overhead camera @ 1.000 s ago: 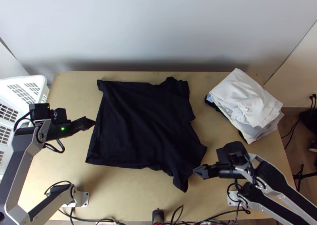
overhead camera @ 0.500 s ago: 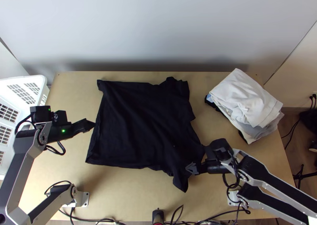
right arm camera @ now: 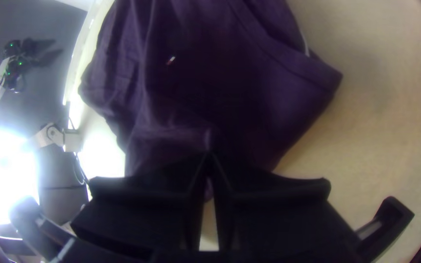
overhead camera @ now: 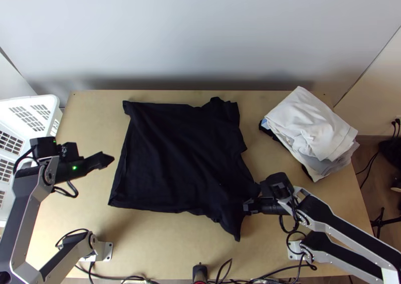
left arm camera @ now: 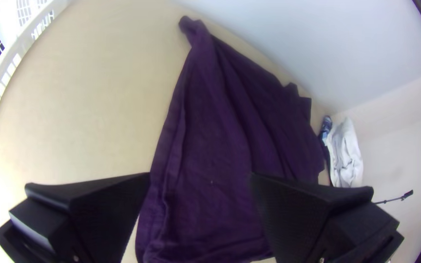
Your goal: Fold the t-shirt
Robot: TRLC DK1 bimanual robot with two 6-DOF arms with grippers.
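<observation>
Right gripper pinched the shirt's near right corner; left gripper waited wide open

At the far left, the white basket stood against the edge of the table, probably out of the way so that the cloth had room.

The left gripper hung beside the shirt, its fingers wide apart and nothing between them. It pointed at the shirt's left edge across a narrow strip of table, so the cloth lay just ahead of it, untouched. That position seemed meant to keep it ready for the straight edge, likely the hem, without dragging on it.

The shirt lay spread over the middle of the table, its left part fairly flat, with long soft creases running across it and its near right part rumpled. Laying it broad like this presumably left its edges within reach of both arms before any main fold.

At that rumpled part, the right gripper had its fingers closed on a small pinch of cloth. Most of the shirt lay to its left and beyond it, and a loose point hung toward the near side. The hold looked intended to straighten that corner, perhaps a sleeve, before folding.

Farther right, a pile of mostly white clothes sat apart from the shirt, likely set aside to leave working space.
</observation>
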